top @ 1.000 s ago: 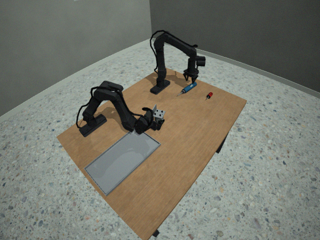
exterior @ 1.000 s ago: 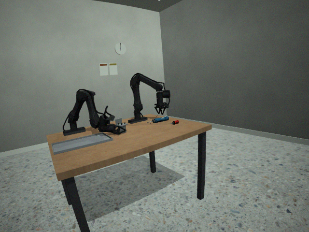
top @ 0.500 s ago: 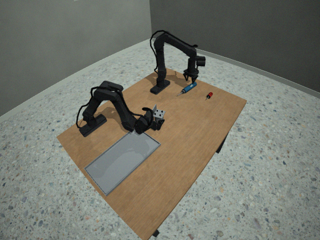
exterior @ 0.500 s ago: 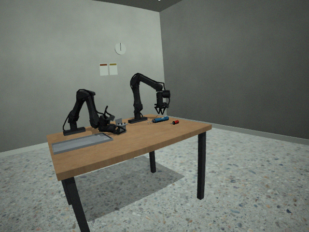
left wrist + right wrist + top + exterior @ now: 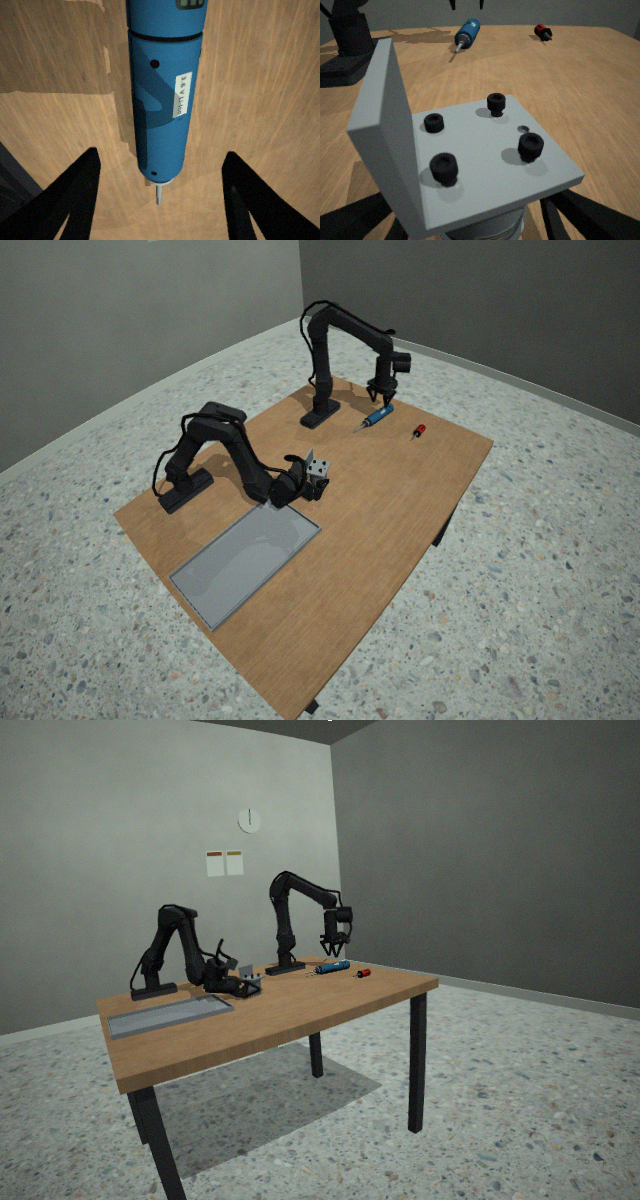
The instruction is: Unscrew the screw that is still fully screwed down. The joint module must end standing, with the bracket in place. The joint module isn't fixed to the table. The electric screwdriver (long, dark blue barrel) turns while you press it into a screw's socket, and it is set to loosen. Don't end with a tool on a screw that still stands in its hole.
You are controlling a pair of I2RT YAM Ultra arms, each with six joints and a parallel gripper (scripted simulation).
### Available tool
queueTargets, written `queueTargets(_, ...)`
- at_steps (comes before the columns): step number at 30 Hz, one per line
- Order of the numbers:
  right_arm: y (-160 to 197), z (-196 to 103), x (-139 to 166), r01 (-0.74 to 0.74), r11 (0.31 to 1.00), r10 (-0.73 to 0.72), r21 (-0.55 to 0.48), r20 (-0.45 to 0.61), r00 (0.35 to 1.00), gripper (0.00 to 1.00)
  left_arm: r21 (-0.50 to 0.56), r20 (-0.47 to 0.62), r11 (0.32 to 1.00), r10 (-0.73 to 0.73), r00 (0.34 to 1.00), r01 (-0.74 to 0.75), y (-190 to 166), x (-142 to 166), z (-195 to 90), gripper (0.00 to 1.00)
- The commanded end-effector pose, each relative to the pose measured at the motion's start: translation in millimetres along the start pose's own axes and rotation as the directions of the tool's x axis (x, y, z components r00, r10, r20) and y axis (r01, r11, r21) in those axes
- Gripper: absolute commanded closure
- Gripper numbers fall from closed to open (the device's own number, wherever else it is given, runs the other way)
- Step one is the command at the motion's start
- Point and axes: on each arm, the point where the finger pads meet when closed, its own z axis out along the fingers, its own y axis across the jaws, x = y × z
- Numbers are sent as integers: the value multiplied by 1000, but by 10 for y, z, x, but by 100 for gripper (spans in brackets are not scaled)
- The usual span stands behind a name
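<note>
The joint module with its grey L-shaped bracket (image 5: 317, 467) stands upright near the table's middle. In the right wrist view the bracket plate (image 5: 485, 150) carries four black screws. The screw at the back left (image 5: 434, 122) sits lowest; the other three stand raised. My right gripper (image 5: 314, 486) is open, low on the table, with its fingers either side of the module's base (image 5: 485, 225). The dark blue electric screwdriver (image 5: 376, 416) lies on the table at the far side. My left gripper (image 5: 381, 391) hovers just above it, open, fingers straddling the barrel (image 5: 162, 85) without touching.
A small red-handled screwdriver (image 5: 418, 431) lies to the right of the blue one. A shallow grey tray (image 5: 245, 562) lies on the near side, beside the right arm. Both arm bases stand along the table's left edge.
</note>
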Motion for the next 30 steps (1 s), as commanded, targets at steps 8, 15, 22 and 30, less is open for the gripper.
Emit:
queueTargets(8, -63, -79, -133, 19, 1000, -19, 14, 20, 1000, 26, 7, 17, 1000, -6, 1000, 6, -16, -30, -37, 35)
queueTargets(15, -63, -79, -133, 19, 1000, -19, 14, 20, 1000, 26, 7, 17, 1000, -6, 1000, 6, -16, -30, -37, 35)
queueTargets(22, -63, -79, -133, 19, 1000, -19, 14, 20, 1000, 37, 7, 17, 1000, -6, 1000, 6, -16, -30, -37, 35)
queueTargets(30, -66, -77, -136, 20, 1000, -20, 14, 21, 1000, 37, 7, 17, 1000, -6, 1000, 6, -16, -30, -37, 35)
